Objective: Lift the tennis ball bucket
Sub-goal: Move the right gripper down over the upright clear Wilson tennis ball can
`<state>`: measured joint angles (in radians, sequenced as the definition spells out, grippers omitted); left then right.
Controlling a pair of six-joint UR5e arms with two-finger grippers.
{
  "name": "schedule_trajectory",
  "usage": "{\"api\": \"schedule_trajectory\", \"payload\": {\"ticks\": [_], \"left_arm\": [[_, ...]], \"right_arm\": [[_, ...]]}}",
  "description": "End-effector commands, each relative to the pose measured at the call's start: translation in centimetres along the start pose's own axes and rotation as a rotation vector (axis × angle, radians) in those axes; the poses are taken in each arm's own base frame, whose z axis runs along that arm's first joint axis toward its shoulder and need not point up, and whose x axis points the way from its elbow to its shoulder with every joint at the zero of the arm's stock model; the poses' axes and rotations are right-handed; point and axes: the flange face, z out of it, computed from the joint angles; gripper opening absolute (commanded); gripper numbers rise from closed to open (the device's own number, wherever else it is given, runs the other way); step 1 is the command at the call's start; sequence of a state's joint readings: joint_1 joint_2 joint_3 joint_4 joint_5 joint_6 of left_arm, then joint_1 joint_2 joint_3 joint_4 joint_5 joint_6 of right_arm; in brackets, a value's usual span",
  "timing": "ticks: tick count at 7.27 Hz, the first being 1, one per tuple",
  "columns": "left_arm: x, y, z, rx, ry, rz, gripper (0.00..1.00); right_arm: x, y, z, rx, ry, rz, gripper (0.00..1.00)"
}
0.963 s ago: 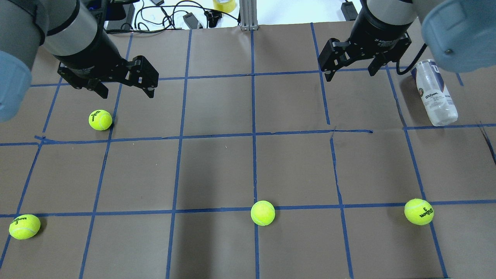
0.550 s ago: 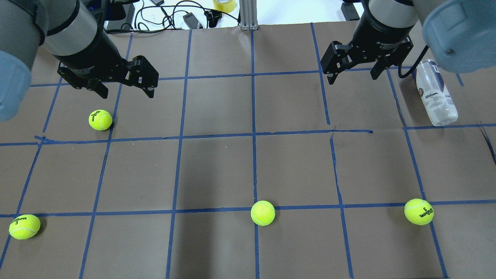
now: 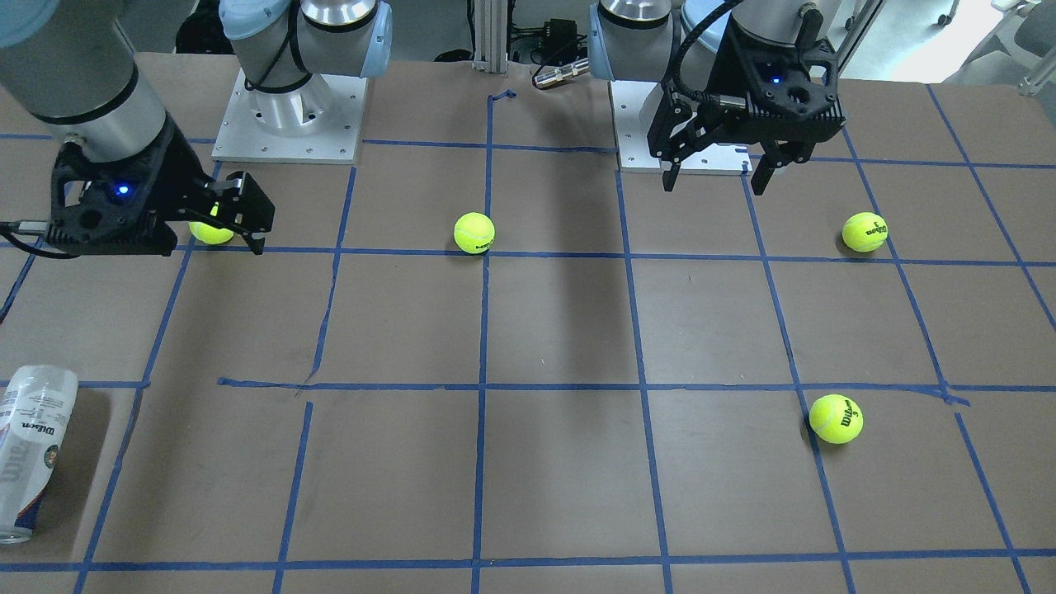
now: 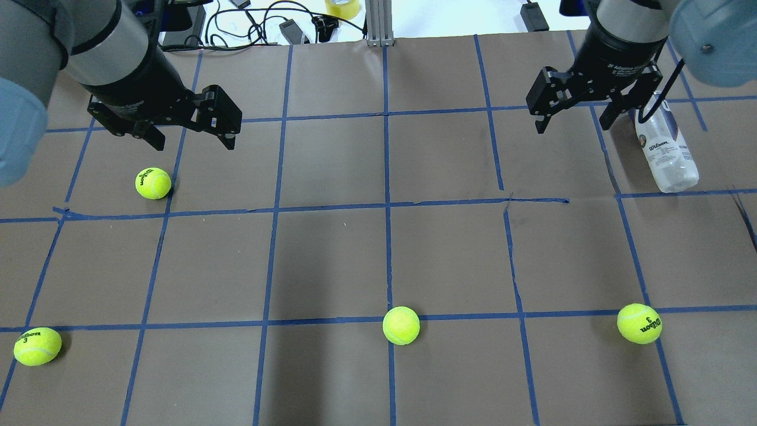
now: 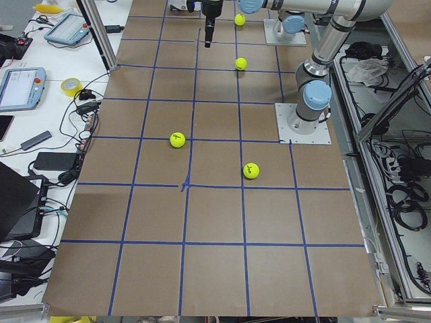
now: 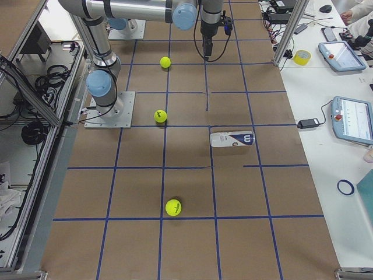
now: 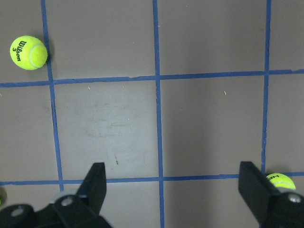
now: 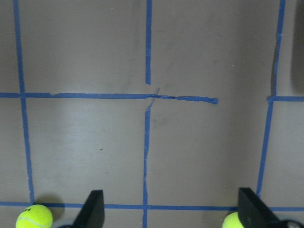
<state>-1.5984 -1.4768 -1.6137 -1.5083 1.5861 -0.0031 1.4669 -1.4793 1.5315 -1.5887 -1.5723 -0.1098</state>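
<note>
Your right end effector (image 4: 572,126) hangs in the air above the table (image 4: 331,260), fingers spread wide and gripping nothing. The tennis ball bucket (image 4: 665,151) lies on its side on the table, just off that end effector's outer side and lower than it. From overhead, the outer finger overlaps the bucket's far end. The front-facing camera shows clear space between the two, so they're not touching. The bucket's long axis runs roughly away from the robot, with the Wilson label facing up.

Your left end effector (image 4: 195,145) is wide open too, holding nothing, and it hovers over the other half of the table. A tennis ball (image 4: 153,183) sits on the table farther from the robot than its outer finger.

Closer in, three more are strung along the blue tape line (image 4: 331,321) second closest to the robot. One tennis ball (image 4: 639,323) is back behind the right end effector. Another tennis ball (image 4: 401,325) sits about midway between the two arms. The last tennis ball (image 4: 37,346) is well out past the left end effector's outer side.
</note>
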Motion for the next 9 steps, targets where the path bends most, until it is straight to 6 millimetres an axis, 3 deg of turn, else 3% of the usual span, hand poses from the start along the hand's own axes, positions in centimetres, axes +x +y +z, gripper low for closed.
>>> {"api": "schedule_trajectory", "payload": {"ticks": [1, 3, 4, 6, 7, 8, 9], "left_arm": [[0.0, 0.0, 0.0, -0.002, 0.0, 0.0, 1.0], [0.0, 0.0, -0.1, 0.001, 0.0, 0.0, 1.0], [0.0, 0.0, 0.0, 0.0, 0.0, 0.0, 1.0], [0.0, 0.0, -0.1, 0.002, 0.0, 0.0, 1.0], [0.0, 0.0, 0.0, 0.0, 0.0, 0.0, 1.0], [0.0, 0.0, -0.1, 0.001, 0.0, 0.0, 1.0], [0.0, 0.0, -0.1, 0.002, 0.0, 0.0, 1.0]], "right_arm": [[7.4, -5.6, 0.5, 0.017, 0.031, 0.028, 1.0], [14.6, -14.3, 5.7, 0.005, 0.03, 0.035, 1.0], [18.8, -17.4, 9.5, 0.04, 0.045, 0.015, 1.0], [25.8, -19.5, 15.5, 0.085, 0.062, 0.0, 1.0], [27.0, -20.8, 20.0, 0.073, 0.057, -0.024, 1.0], [27.7, -21.9, 22.0, 0.128, 0.088, -0.044, 1.0], [27.6, -21.8, 23.6, 0.106, 0.074, -0.044, 1.0]]}}
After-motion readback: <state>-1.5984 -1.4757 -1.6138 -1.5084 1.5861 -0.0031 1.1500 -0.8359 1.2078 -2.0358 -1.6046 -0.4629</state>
